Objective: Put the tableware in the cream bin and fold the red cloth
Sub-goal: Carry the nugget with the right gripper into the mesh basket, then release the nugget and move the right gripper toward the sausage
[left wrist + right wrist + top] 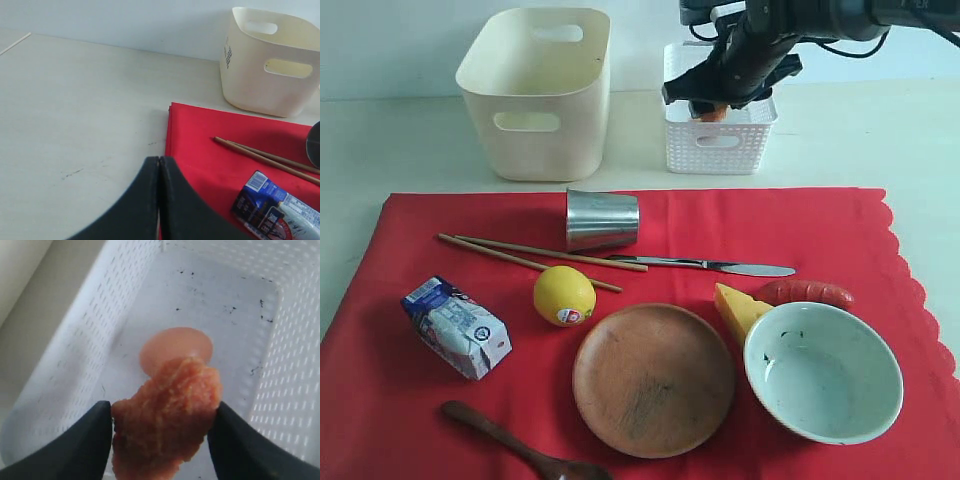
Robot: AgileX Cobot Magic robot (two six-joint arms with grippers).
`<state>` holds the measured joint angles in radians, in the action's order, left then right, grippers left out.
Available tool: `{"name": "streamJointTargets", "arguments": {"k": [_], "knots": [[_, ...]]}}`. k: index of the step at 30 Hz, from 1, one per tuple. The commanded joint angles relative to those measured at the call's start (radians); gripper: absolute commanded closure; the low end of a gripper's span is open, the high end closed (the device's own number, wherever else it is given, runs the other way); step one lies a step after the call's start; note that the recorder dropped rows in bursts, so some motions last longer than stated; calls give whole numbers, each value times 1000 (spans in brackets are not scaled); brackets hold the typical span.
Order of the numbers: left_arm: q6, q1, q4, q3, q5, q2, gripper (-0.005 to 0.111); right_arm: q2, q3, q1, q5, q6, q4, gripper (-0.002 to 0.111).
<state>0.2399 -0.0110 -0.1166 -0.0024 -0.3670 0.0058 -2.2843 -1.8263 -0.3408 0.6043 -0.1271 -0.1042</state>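
The red cloth (840, 240) lies flat. On it rest the steel tumbler (601, 219) on its side, the chopsticks (535, 257), the knife (710, 265), the wooden plate (653, 378), the mint-white bowl (823, 372) and the dark spoon (515, 448). Behind the cloth stands the cream bin (545, 150), with nothing visible inside. My right gripper (161, 410) hangs inside the white lattice basket (720, 145), shut on an orange crumbly food piece (167, 415) above an egg (175, 345). My left gripper (159, 160) is shut and holds nothing, raised near the cloth's left edge (172, 130).
A lemon (564, 295) and a blue-white milk carton (456, 326) sit on the left part of the cloth. A cheese wedge (737, 308) and a sausage (807, 292) lie beside the bowl. Bare pale table (75, 100) stretches left of the cloth.
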Motion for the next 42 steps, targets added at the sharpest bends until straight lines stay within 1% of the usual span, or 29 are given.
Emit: {"name": "streamJointTargets", "arguments": {"k": [1, 5, 6, 8, 10, 19, 24, 25, 27, 28, 29, 30, 31, 32, 33, 34, 36, 37, 39, 42], "knots": [[0, 2, -4, 2, 6, -6, 107, -9, -8, 6, -35, -5, -39, 66], [0, 2, -4, 2, 6, -6, 107, -8, -8, 6, -35, -5, -54, 43], [0, 2, -4, 2, 6, -6, 107, -6, -8, 6, -31, -5, -54, 38], [0, 2, -4, 2, 6, -6, 107, 0, -8, 6, -19, -5, -54, 33], [0, 2, -4, 2, 6, -6, 107, 9, -8, 6, -4, -5, -54, 31], [0, 2, -4, 2, 6, -6, 107, 99, -8, 6, 74, -7, -56, 31], [0, 2, -4, 2, 6, -6, 107, 155, -8, 6, 127, -65, -54, 31], [0, 2, -4, 2, 6, -6, 107, 165, -8, 6, 143, -80, -54, 32], [0, 2, -4, 2, 6, -6, 107, 187, -8, 6, 205, -103, -54, 37], [0, 2, -4, 2, 6, -6, 107, 199, -8, 6, 259, -105, -49, 44], [0, 2, -4, 2, 6, -6, 107, 203, -8, 6, 287, -105, -47, 47], [0, 2, -4, 2, 6, -6, 107, 212, -8, 6, 344, -105, -47, 54], [0, 2, -4, 2, 6, -6, 107, 217, -6, 3, 363, -105, -47, 57], [0, 2, -4, 2, 6, -6, 107, 223, -5, 4, 411, -104, -47, 63], [0, 2, -4, 2, 6, -6, 107, 223, -5, 4, 429, -104, -45, 66], [0, 2, -4, 2, 6, -6, 107, 225, -5, 4, 472, -102, -45, 72], [0, 2, -4, 2, 6, -6, 107, 225, -5, 4, 532, -102, -45, 80], [0, 2, -4, 2, 6, -6, 107, 230, 9, 4, 547, -102, -38, 84], [0, 2, -4, 2, 6, -6, 107, 261, 72, 4, 535, -102, -31, 90], [0, 2, -4, 2, 6, -6, 107, 338, 217, 4, 452, -102, -29, 91]]}}
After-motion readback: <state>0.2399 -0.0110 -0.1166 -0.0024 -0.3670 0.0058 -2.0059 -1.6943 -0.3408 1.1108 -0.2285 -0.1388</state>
